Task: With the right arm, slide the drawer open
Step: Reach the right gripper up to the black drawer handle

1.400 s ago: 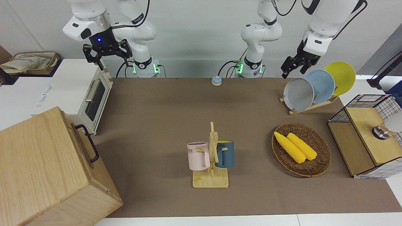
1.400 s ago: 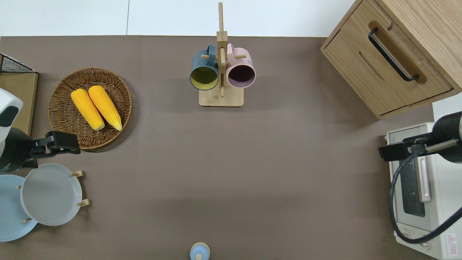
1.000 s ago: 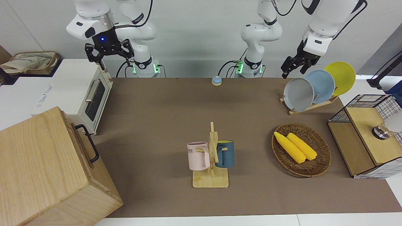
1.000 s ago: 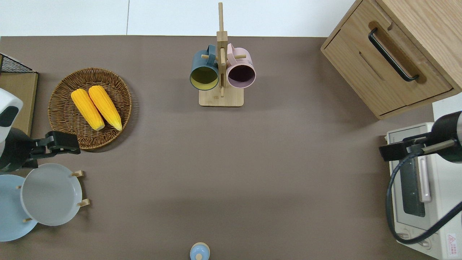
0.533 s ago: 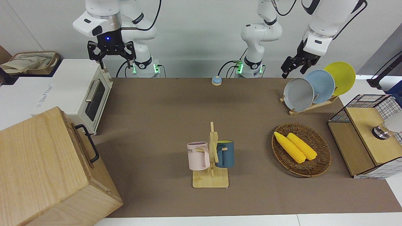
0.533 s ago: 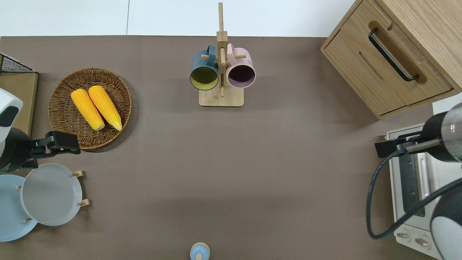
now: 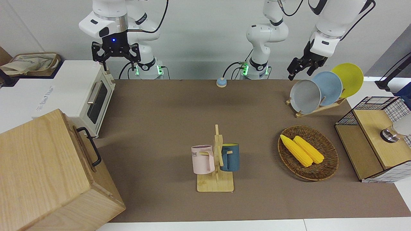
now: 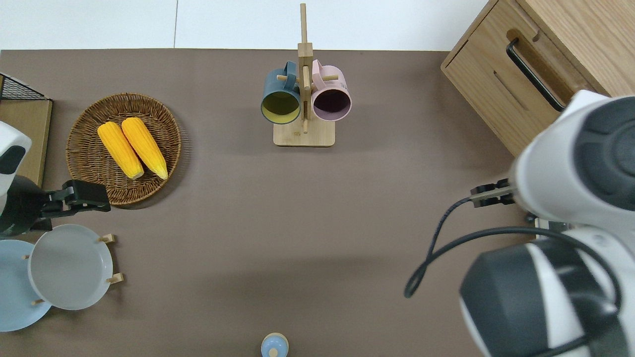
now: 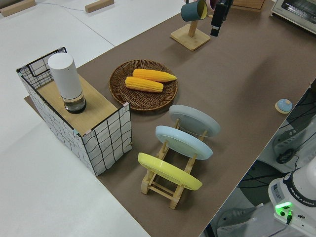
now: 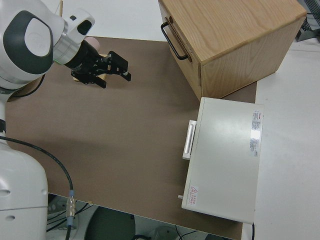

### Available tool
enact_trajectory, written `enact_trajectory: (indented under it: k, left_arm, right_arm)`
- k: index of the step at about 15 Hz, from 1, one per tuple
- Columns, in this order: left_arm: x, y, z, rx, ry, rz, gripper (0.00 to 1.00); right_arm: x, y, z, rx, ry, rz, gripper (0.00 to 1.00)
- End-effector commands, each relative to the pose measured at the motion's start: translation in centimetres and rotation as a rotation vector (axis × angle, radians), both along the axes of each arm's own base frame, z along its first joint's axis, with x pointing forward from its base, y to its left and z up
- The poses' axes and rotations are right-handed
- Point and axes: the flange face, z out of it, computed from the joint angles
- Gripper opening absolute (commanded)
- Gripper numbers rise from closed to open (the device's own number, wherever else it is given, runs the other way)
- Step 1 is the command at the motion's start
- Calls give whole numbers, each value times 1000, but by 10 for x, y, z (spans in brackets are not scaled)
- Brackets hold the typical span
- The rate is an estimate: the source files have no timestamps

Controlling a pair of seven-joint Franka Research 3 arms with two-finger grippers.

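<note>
The right gripper (image 7: 116, 57) hangs high with fingers spread and empty, well apart from the drawer (image 8: 521, 94). The drawer sits shut in the wooden box (image 7: 41, 173) at the right arm's end, its handle (image 7: 90, 146) untouched. Reaching, gripping and pulling all remain. The left arm is parked.

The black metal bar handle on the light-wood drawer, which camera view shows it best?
The right side view: the black bar handle shows whole against the drawer front. The front view shows it edge-on. In the overhead view the right arm covers one end. The left side view misses it.
</note>
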Motion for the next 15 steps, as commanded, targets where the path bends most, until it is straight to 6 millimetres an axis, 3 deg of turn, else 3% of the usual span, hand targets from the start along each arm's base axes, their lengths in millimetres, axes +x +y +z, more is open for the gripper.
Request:
enact_trajectory:
  k: [1, 3, 5, 7, 11, 15]
  left_arm:
    - [-4, 2, 5, -1, 5, -6, 993]
    - [-4, 2, 5, -1, 3, -6, 993]
    - [-4, 2, 5, -1, 5, -6, 993]
    - [-4, 2, 5, -1, 5, -6, 993]
    - [-4, 2, 5, -1, 3, -6, 993]
    - [-4, 2, 5, -1, 5, -6, 993]
  right_arm:
    - [13, 29, -31, -227, -34, 51, 981]
    - [16, 43, -42, -335, -59, 90, 983]
    - [22, 40, -45, -409, -77, 105, 983]
    - [26, 52, -68, -562, -88, 162, 983]
    - [40, 67, -96, -734, -141, 210, 983]
    - [52, 93, -144, -877, -217, 207, 983]
